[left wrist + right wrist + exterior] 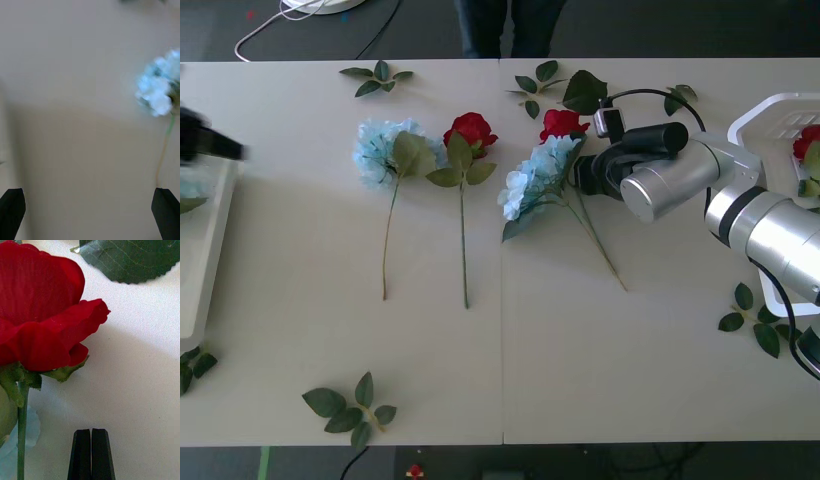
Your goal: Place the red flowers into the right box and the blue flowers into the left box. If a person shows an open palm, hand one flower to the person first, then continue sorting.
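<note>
Two red flowers point(470, 130) point(562, 123) and two blue flowers point(385, 150) point(535, 175) lie on the table, stems toward me. My right gripper point(583, 172) is low beside the right-hand pair. In the right wrist view its black fingers point(91, 453) are shut with nothing between them, close to that red flower point(41, 326) and its stem point(21, 427). Another red flower point(808, 142) lies in the right box point(770, 110). My left gripper point(215, 142) hovers open over the left box point(205, 260); in its wrist view point(89, 215) a blue flower point(159, 90) lies farther off.
Loose green leaf sprigs lie at the far edge point(378, 78) point(538, 82), front left point(350, 408) and front right point(752, 322). A large leaf point(127, 258) lies just beyond the rose. A person's legs point(510, 25) stand behind the table.
</note>
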Action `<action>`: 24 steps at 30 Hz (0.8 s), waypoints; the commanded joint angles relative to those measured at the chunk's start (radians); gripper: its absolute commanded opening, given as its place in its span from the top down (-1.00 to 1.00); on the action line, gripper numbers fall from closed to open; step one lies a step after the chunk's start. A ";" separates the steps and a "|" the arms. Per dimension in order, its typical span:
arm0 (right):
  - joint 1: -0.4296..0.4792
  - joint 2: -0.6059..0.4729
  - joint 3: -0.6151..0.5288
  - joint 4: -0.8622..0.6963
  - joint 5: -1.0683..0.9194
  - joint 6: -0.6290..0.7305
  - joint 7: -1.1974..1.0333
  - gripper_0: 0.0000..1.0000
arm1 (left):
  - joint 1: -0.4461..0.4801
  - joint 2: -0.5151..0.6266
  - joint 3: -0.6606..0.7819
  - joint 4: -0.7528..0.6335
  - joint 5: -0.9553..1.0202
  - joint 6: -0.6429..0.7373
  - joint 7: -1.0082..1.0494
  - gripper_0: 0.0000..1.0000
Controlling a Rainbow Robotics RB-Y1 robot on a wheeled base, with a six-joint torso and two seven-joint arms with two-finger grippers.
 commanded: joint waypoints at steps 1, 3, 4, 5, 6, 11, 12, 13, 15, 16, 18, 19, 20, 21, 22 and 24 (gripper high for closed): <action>-0.044 -0.006 -0.003 -0.041 -0.016 -0.012 -0.031 1.00 | -0.108 -0.086 -0.099 -0.027 -0.045 -0.015 0.114 -0.96; -0.038 -0.016 -0.004 -0.058 -0.021 -0.012 -0.033 1.00 | -0.140 -0.110 -0.157 -0.027 -0.065 -0.015 0.149 -0.95; -0.036 -0.020 -0.004 -0.063 -0.024 -0.012 -0.033 1.00 | -0.151 -0.116 -0.177 -0.027 -0.068 -0.015 0.161 -0.95; -0.035 -0.029 -0.004 -0.075 -0.027 -0.012 -0.034 1.00 | -0.171 -0.130 -0.212 -0.027 -0.072 -0.015 0.189 -0.95; -0.030 -0.038 -0.004 -0.092 -0.036 -0.012 -0.036 1.00 | -0.189 -0.142 -0.243 -0.027 -0.079 -0.015 0.218 -0.95; -0.002 -0.112 -0.004 -0.187 -0.084 -0.014 -0.042 0.23 | -0.246 -0.205 -0.349 -0.027 -0.140 -0.015 0.293 -0.95; 0.008 -0.138 -0.006 -0.218 -0.099 -0.012 -0.042 -0.88 | -0.255 -0.219 -0.378 -0.027 -0.160 -0.015 0.315 -0.95; 0.013 -0.151 -0.006 -0.235 -0.107 -0.014 -0.042 -1.00 | -0.258 -0.227 -0.393 -0.027 -0.171 -0.017 0.326 -0.95; 0.036 -0.205 -0.006 -0.296 -0.133 -0.014 -0.043 -1.00 | -0.269 -0.245 -0.459 -0.027 -0.198 -0.026 0.373 -0.95; 0.045 -0.227 -0.007 -0.321 -0.137 -0.014 -0.042 -1.00 | -0.270 -0.248 -0.487 -0.027 -0.200 -0.034 0.389 -0.95; 0.064 -0.265 -0.007 -0.371 -0.140 -0.014 -0.043 -1.00 | -0.270 -0.256 -0.533 -0.027 -0.201 -0.058 0.419 -0.95; 0.079 -0.291 -0.012 -0.405 -0.145 -0.014 -0.046 -1.00 | -0.270 -0.259 -0.565 -0.027 -0.204 -0.072 0.436 -0.95; 0.090 -0.311 -0.016 -0.428 -0.148 -0.014 -0.048 -1.00 | -0.270 -0.260 -0.588 -0.027 -0.206 -0.080 0.448 -0.96; 0.106 -0.334 -0.021 -0.456 -0.150 -0.014 -0.049 -1.00 | -0.270 -0.264 -0.617 -0.027 -0.207 -0.088 0.467 -0.95; 0.111 -0.348 -0.023 -0.471 -0.151 -0.012 -0.049 -1.00 | -0.270 -0.267 -0.629 -0.027 -0.209 -0.089 0.476 -0.95; 0.131 -0.385 -0.024 -0.517 -0.156 -0.014 -0.049 -1.00 | -0.266 -0.277 -0.659 -0.023 -0.217 -0.092 0.507 -0.95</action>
